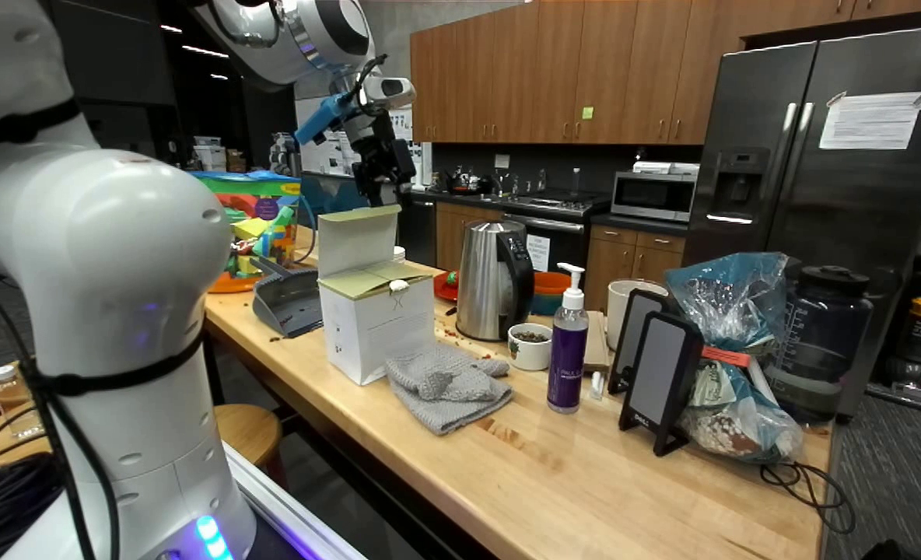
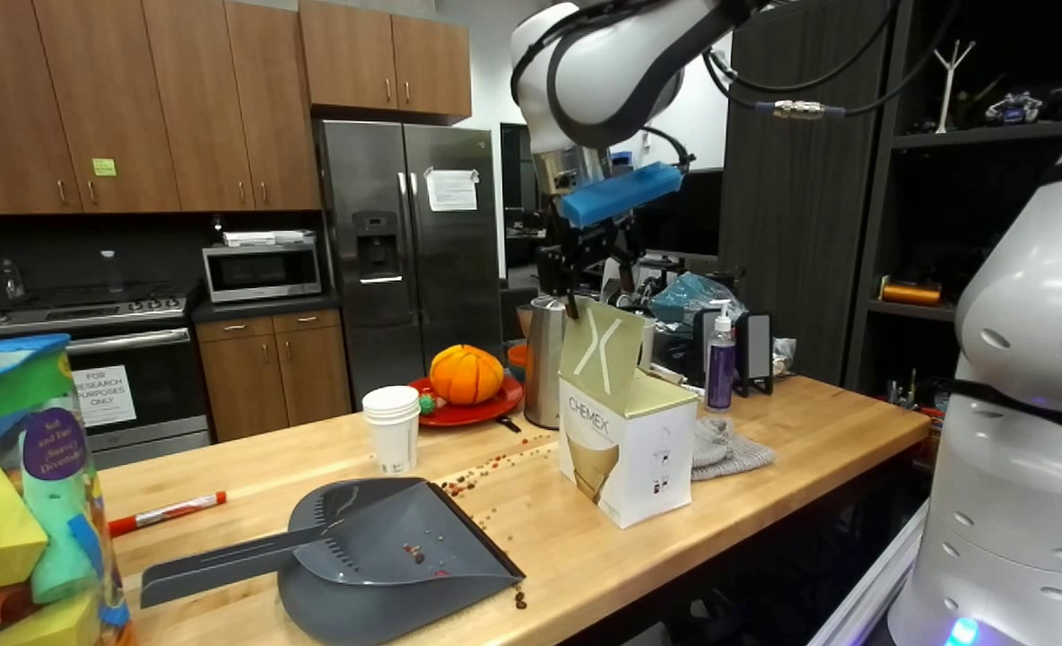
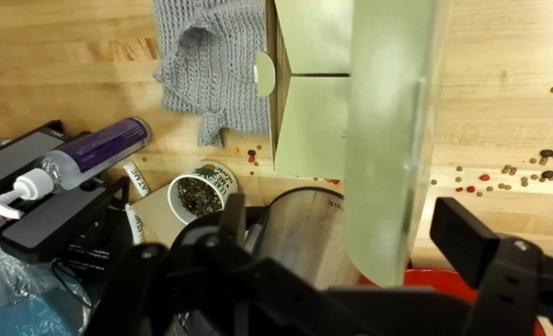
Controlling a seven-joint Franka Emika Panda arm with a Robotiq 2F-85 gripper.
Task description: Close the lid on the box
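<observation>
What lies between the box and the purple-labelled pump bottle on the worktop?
Next to the box comes a grey knitted cloth, then a strip of worktop before the bottle. The wrist view shows this.

The desk [image 1: 523, 474] is bright; ceiling lights [image 1: 204, 52] streak the dark background [image 1: 138, 85]. In the wrist view, pale sheen crosses the lid [image 3: 384, 140] and the hand [image 3: 349, 228] looks blurry.

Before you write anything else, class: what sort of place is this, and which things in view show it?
Probably a kitchen area in a research lab: an exterior view shows a steel refrigerator, and an oven bearing a sheet that reads "FOR RESEARCH PURPOSES ONLY".
</observation>
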